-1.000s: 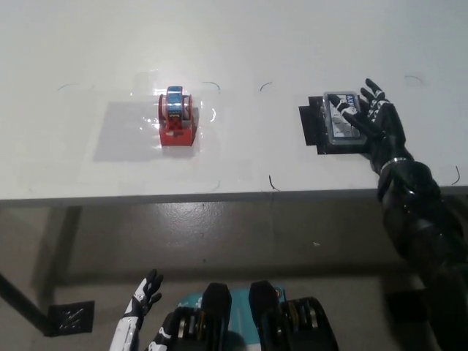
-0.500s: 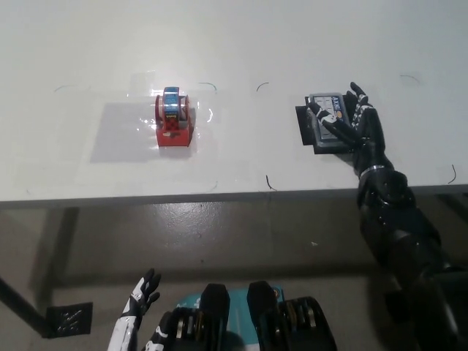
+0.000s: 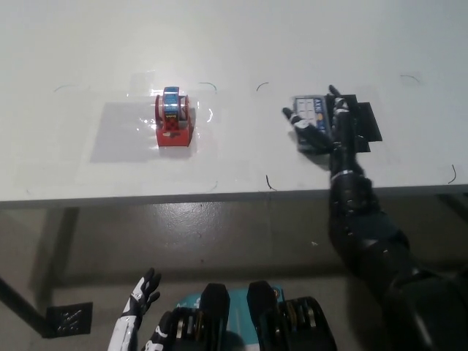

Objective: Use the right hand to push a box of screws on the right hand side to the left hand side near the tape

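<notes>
The box of screws [image 3: 310,111], a small flat box with a blue and white label, lies on the white table right of centre. My black right hand [image 3: 330,130] rests open on it, fingers spread over its right side and front. The tape [image 3: 175,117], a red dispenser with a blue roll, stands upright to the left, well apart from the box. My white left hand [image 3: 139,301] hangs open below the table edge at the lower left.
A black square mat [image 3: 368,121] lies uncovered just right of the box. Thin pen marks [image 3: 270,181] outline areas on the table [image 3: 73,58]. The table's front edge [image 3: 146,196] runs across the middle, with grey floor below.
My right hand has swept left with the box under it, sliding the box off the black mat toward the tape. The left hand has stayed low.
</notes>
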{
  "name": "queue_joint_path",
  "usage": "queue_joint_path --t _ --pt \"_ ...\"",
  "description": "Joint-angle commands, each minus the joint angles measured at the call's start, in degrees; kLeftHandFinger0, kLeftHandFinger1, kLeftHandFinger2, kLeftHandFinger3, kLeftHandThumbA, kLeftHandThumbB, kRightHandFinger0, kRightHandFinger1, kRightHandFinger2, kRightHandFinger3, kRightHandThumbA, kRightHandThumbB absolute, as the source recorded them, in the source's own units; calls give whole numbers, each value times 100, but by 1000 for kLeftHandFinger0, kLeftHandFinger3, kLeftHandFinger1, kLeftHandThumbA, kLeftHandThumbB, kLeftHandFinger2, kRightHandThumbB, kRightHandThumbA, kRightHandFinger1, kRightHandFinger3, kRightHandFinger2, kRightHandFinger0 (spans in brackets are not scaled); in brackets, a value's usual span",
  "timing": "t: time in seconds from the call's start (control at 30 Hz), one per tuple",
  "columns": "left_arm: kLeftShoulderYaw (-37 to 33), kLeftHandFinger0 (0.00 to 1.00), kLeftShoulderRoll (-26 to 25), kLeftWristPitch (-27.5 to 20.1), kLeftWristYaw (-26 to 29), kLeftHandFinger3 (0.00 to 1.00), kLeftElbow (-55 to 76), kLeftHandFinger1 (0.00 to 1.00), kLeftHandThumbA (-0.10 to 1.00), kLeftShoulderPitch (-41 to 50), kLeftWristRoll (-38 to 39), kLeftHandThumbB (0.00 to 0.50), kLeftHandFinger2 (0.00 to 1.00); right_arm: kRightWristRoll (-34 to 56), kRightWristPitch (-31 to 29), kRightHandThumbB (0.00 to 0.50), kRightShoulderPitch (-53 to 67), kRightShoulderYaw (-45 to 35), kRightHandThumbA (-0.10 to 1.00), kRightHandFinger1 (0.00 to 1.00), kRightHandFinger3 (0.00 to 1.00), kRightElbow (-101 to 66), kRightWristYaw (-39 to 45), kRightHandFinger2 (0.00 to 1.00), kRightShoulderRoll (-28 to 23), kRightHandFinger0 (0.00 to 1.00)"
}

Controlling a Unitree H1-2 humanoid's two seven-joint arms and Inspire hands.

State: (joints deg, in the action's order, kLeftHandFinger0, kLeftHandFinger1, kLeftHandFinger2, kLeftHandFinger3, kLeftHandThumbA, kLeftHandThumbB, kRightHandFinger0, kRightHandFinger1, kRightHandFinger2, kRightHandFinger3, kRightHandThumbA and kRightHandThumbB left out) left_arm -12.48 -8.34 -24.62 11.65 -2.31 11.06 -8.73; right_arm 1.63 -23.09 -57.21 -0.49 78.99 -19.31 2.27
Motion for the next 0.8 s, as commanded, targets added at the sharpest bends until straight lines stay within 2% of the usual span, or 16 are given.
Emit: queue_joint_path --t 0.0,0.03,0.07,0.17,0.27,0.37,0.43,0.57,0.77 --pt "-2 1000 -13 -231 90 1000 131 1000 780 -9 -1 69 1000 -459 24 284 17 265 1000 1000 1000 -55 -978 1000 414 1000" --pt "0 1000 -16 -231 88 1000 135 1000 789 -9 -3 80 1000 -481 37 299 19 288 1000 1000 1000 -51 -1037 1000 434 1000" --pt "21 1000 -13 -231 80 1000 156 1000 791 1 9 86 1000 -491 6 274 36 308 1000 1000 1000 -44 -1173 1000 508 1000" --pt "37 1000 -10 -231 66 1000 148 1000 800 -21 36 95 1000 -484 33 258 39 309 1000 1000 1000 -54 -1329 1000 637 1000" --pt "35 1000 -3 -231 45 1000 131 1000 804 -19 53 101 1000 -505 -60 220 93 307 1000 1000 1000 -81 -1410 1000 759 1000" --pt "16 1000 -6 -231 31 1000 114 1000 810 -32 69 106 1000 -523 -171 230 153 304 1000 1000 1000 -115 -1410 1000 858 1000" --pt "12 1000 -33 -231 -27 1000 117 1000 787 -55 168 94 1000 -536 -243 217 166 287 1000 1000 1000 -137 -1444 1000 938 1000" --pt "51 1000 -17 -231 -71 1000 149 1000 782 -44 224 104 1000 -564 -271 199 178 298 1000 1000 1000 -133 -1516 1000 1067 1000" --pt "42 1000 -7 -231 -59 1000 174 1000 787 -55 222 101 1000 -551 -192 215 164 300 1000 1000 1000 -101 -1497 1000 1229 1000"
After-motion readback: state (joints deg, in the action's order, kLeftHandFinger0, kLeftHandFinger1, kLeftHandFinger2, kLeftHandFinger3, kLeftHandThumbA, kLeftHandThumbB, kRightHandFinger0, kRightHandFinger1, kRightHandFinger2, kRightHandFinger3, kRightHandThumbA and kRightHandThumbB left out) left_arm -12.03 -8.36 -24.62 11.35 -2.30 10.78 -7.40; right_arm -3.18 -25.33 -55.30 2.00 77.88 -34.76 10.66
